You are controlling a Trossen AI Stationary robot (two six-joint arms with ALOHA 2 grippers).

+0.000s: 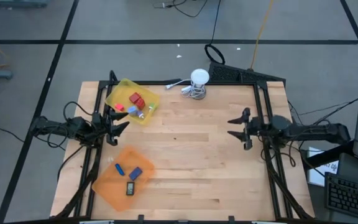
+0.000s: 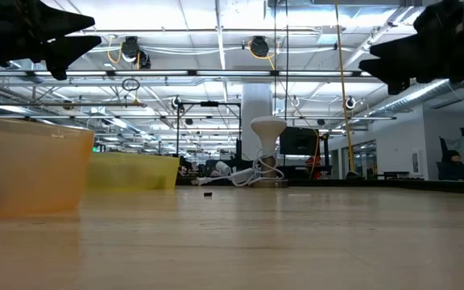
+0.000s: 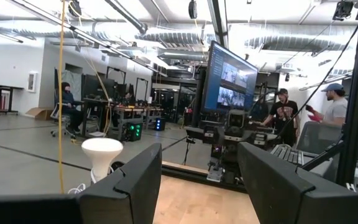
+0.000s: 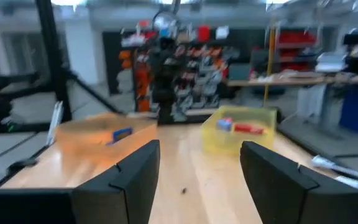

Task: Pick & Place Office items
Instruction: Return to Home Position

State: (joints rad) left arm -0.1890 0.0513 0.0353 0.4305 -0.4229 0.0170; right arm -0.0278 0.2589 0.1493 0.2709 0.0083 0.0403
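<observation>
Small office items lie in two trays at the table's left. The yellow tray (image 1: pixel 118 93) holds red pieces (image 1: pixel 136 99), a blue one (image 1: pixel 132 111) and a grey one (image 1: pixel 143 114). The orange tray (image 1: pixel 107 186) holds two blue pieces (image 1: pixel 135 173) and a dark one (image 1: pixel 130 188). My left gripper (image 1: pixel 124 121) hovers open between the two trays, with nothing between its fingers (image 3: pixel 135 180). My right gripper (image 1: pixel 234 126) hovers open over the table's right part, facing the trays (image 4: pixel 229 134), also with nothing between its fingers.
A white round object with a coiled cable (image 1: pixel 197 81) stands at the far edge. A tiny dark speck (image 1: pixel 174 139) lies on the bare wood mid-table. Black frame rails (image 1: pixel 263 106) run along the table's sides. People stand and sit in the room behind (image 3: pixel 284 115).
</observation>
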